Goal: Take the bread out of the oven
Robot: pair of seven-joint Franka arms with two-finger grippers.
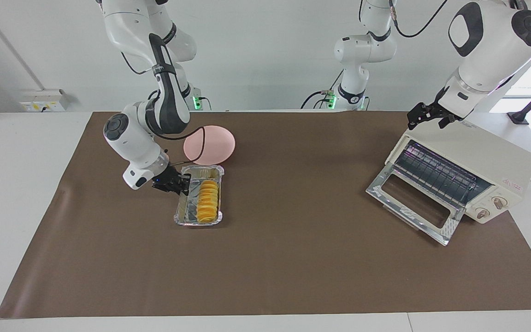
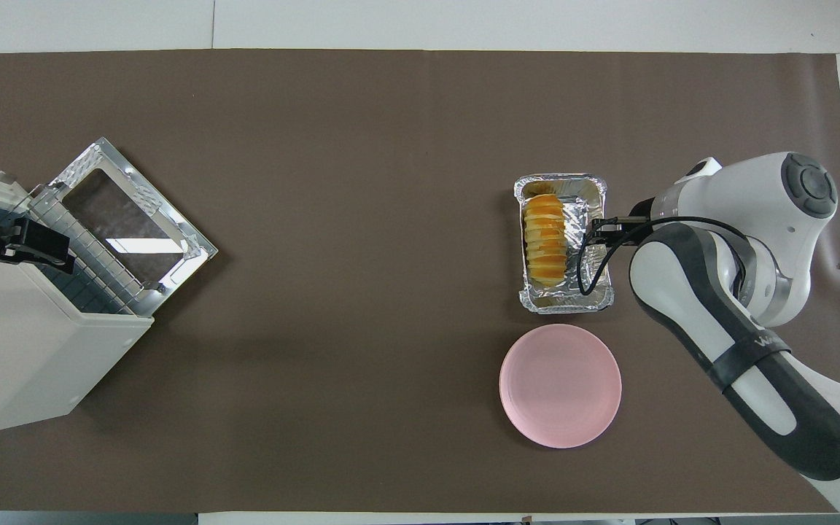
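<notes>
- The foil tray (image 1: 185, 208) is crinkled, shiny metal foil.
- The bread (image 1: 208, 201) looks ridged and matt golden.
- The plate (image 2: 560, 385) is smooth pink with a soft sheen.
- The oven (image 1: 491, 159) has a smooth cream shell, a mirror-bright framed glass door and a wire rack.
- The table cover (image 1: 293, 258) is matt brown.

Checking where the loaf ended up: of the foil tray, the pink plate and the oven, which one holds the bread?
The foil tray: the bread lies inside it, while the pink plate and the oven rack show none.
</notes>
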